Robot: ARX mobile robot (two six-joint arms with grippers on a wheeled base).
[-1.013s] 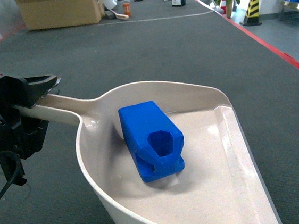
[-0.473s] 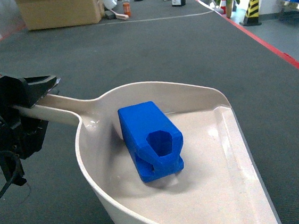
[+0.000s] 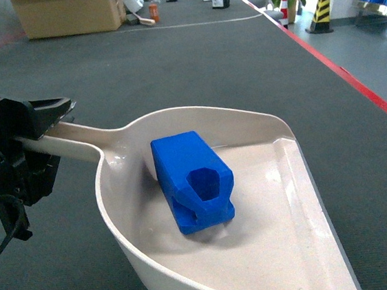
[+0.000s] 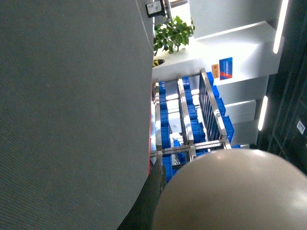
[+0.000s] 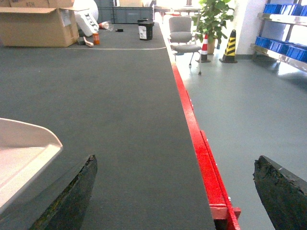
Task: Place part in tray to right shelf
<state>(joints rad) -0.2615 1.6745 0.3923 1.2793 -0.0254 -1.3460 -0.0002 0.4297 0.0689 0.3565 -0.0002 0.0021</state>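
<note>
The part (image 3: 192, 182) is seen lying inside the tray (image 3: 287, 246), left of its middle, with the octagonal hole turned toward the near side. The tray is held above a dark grey table top by its handle, which is clamped in the left claw (image 3: 43, 126) at the left edge. The right claw (image 5: 177, 191) is spread wide, nothing between its fingers, with the tray's corner just left of it. A steel rack (image 4: 187, 120) with blue crates (image 4: 165, 115) is visible in the left wrist view.
</note>
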